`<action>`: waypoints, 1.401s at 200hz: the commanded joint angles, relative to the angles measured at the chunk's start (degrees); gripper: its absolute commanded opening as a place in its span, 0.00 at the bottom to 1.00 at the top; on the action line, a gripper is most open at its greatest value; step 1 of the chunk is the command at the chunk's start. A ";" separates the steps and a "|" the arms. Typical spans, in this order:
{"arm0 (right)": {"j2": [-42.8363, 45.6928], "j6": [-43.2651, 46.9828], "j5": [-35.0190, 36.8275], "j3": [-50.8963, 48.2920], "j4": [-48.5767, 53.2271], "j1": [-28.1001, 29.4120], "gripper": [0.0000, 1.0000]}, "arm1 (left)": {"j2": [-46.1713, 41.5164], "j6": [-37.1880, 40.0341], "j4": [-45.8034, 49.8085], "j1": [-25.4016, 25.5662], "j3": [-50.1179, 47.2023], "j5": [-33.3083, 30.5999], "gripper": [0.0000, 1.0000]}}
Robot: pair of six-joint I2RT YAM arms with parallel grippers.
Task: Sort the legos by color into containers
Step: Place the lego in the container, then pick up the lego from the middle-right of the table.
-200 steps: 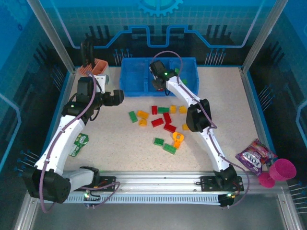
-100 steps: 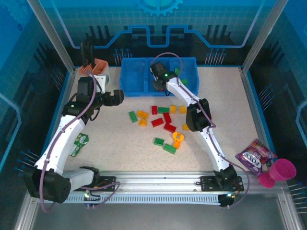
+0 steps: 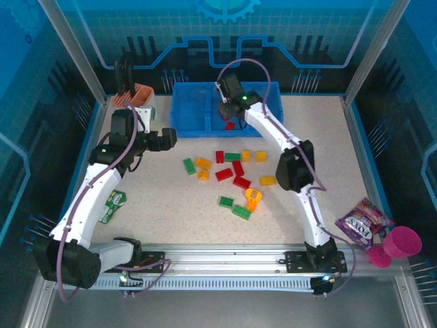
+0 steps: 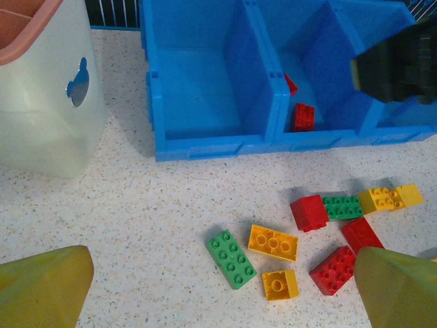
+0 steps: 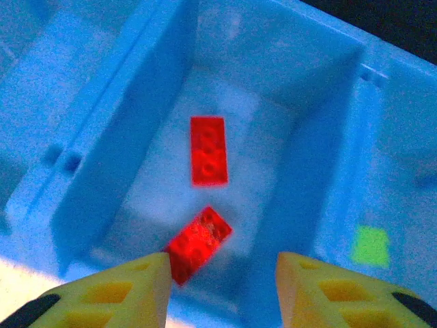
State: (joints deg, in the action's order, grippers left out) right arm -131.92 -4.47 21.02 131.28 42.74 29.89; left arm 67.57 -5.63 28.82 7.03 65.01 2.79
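— Right gripper [image 5: 220, 277]: fingers parted, nothing between them, poised over the middle compartment [image 5: 225, 96] of the blue tray [image 3: 188, 117]. Release apparently complete, so next: exit and fetch.

— Straight up first. No sideways swing until above the divider walls, or risk nudging the tray.

— Then where? Nearest on the table [image 3: 157, 219]: a green brick [image 3: 240, 212], with an orange piece [image 3: 252, 198] just beside.

— Skip those. Better to stay with red. A little farther out, take the red brick [image 3: 223, 174] at the left edge of the red cluster, with open table on its near side. Descend squarely, pinch across the short sides, lift without dragging the neighbours.

— Left gripper [image 4: 223, 273]?

— Spread wide as well, and empty. Hovering just short of the tray above a green brick [image 4: 231, 258] and an orange brick [image 4: 273, 243]. Sensible to take those from that side and keep out of the right arm's lane.

— Beyond, inside the tray?

— Two red pieces [image 5: 207, 150] flat on the middle floor, apart from each other. Two green pieces [image 5: 371, 246] in the right-hand compartment. Probably the left one for yellow-orange.

— Farthest back?

— Cream utensil holder [image 4: 41, 116], just left of the tray. Not part of the sort; avoid.
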 commanded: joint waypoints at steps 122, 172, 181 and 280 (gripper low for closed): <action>51.13 -17.25 -10.82 -69.07 1.79 -24.17 0.64 | 1.60 -0.82 -0.08 -0.08 1.14 0.43 0.99; 43.02 -14.29 -13.77 -70.86 -3.94 -26.92 0.65 | 1.61 -0.86 -0.24 -0.08 0.68 0.84 0.99; 41.70 -13.81 -14.07 -70.79 -5.14 -27.22 0.65 | 1.42 -0.77 -0.34 -0.08 0.60 0.78 0.99; 27.25 -10.49 -14.20 -64.95 -7.68 -29.01 0.60 | 1.21 0.52 -0.45 -0.08 0.29 -0.23 0.99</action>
State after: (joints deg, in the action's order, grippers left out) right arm -102.04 -16.53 6.98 64.23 35.24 1.67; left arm 69.30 -5.89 28.62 7.03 65.01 2.76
